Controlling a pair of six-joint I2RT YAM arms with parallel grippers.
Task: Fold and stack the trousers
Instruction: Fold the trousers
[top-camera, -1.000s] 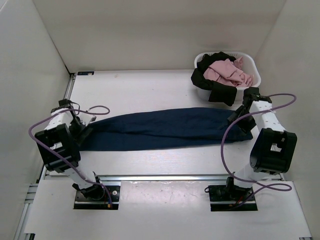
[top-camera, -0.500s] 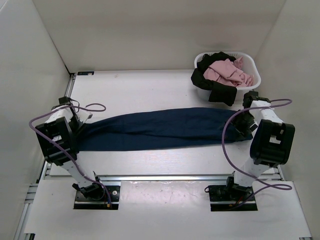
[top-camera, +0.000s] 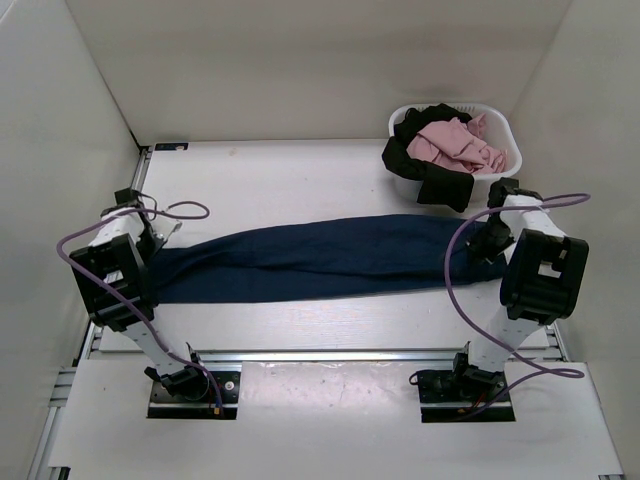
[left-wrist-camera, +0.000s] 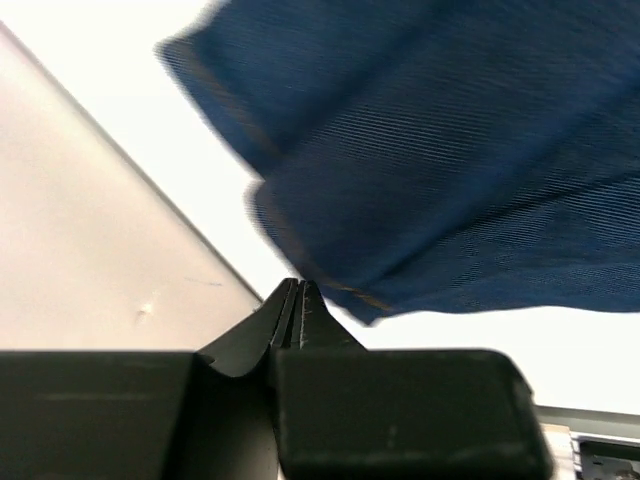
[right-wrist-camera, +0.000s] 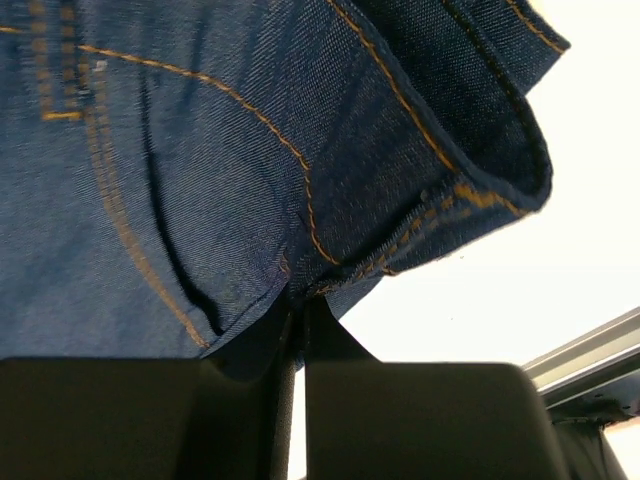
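The trousers (top-camera: 320, 258) lie stretched left to right across the white table as one long dark blue strip. My left gripper (top-camera: 163, 260) is at their left end. In the left wrist view its jaws are shut (left-wrist-camera: 297, 286), tips meeting the tan-stitched hem of the trousers (left-wrist-camera: 450, 180). My right gripper (top-camera: 487, 248) is at the right end, by the waist. In the right wrist view it is shut (right-wrist-camera: 298, 302) on a pinch of denim of the trousers (right-wrist-camera: 200, 150), just below a tan seam and the waistband.
A white laundry basket (top-camera: 512, 140) stands at the back right, holding a pink cloth (top-camera: 455, 145); a black cloth (top-camera: 430, 175) hangs over its front. White walls enclose the table on three sides. A metal rail (top-camera: 330, 355) runs along the near edge.
Both grippers have gone from open to shut, each on its own end of the trousers. The left arm has shifted slightly back and to the left, the right one down to the cloth. The trousers lie almost as before.
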